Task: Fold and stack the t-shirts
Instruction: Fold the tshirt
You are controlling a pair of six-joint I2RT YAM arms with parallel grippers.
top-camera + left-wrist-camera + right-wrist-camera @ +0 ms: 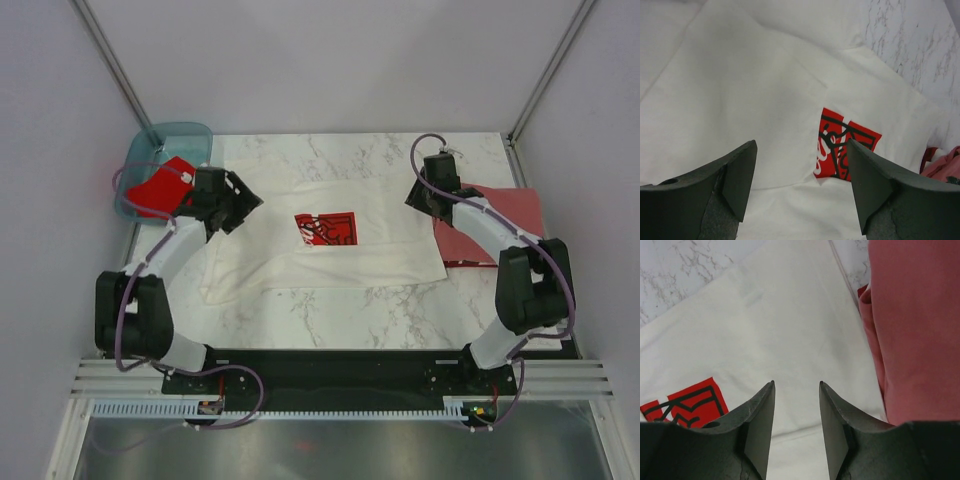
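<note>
The white t-shirt [320, 255] with the red-and-black chest print [326, 228] lies partly folded in the middle of the table; it also shows in the left wrist view [765, 90] and the right wrist view [790, 330]. The dull brick-red shirt [495, 225] lies folded at the right, also in the right wrist view [915, 325]. The bright red shirt [160, 186] sits in the teal tub. My left gripper [240, 205] is open and empty above the white shirt's left edge [801, 150]. My right gripper [425, 200] is open and empty above its right edge [797, 387].
The translucent teal tub [185, 135] stands at the table's far left corner. The marble tabletop [330, 315] is bounded by grey walls and frame posts. The arm bases sit on a black rail [330, 365] at the near edge.
</note>
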